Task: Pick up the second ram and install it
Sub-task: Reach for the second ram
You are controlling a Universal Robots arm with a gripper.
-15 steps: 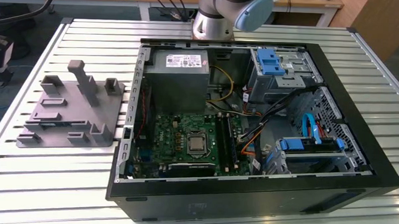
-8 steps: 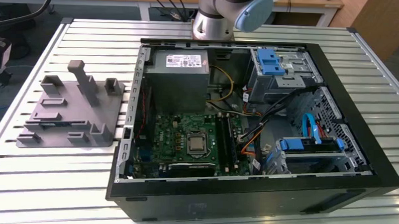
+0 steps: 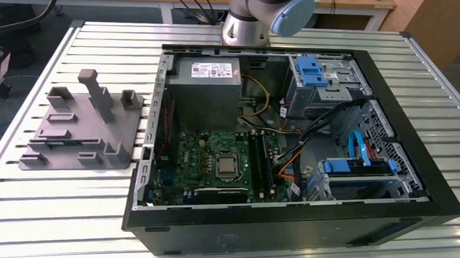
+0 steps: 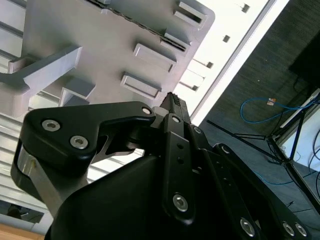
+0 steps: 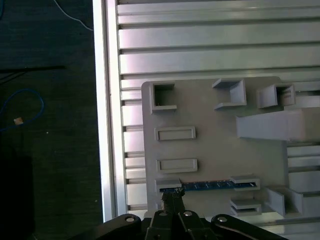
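Note:
In the first wrist view the second ram (image 5: 216, 185) shows as a thin dark strip with a bluish edge. It stands on edge in slotted holders of the grey fixture plate (image 5: 215, 150). My gripper (image 5: 171, 196) hangs above the plate, clear of it, over the ram's end nearest the table edge. Its fingers are pressed together with nothing between them. The second wrist view has the same shut fingers (image 4: 172, 102) above the grey fixture (image 4: 100, 35). In the exterior view the fixture (image 3: 85, 129) lies on the table at the exterior view's left, beside the open computer case (image 3: 291, 142) with its black memory slots (image 3: 260, 159).
The slatted aluminium table (image 3: 51, 214) carries the case and the fixture. A tall grey post rises from the fixture. Inside the case are a power supply (image 3: 204, 82), blue drive brackets (image 3: 312, 71) and loose cables (image 3: 322, 126). The table edge (image 5: 107, 125) runs beside the fixture, with floor beyond.

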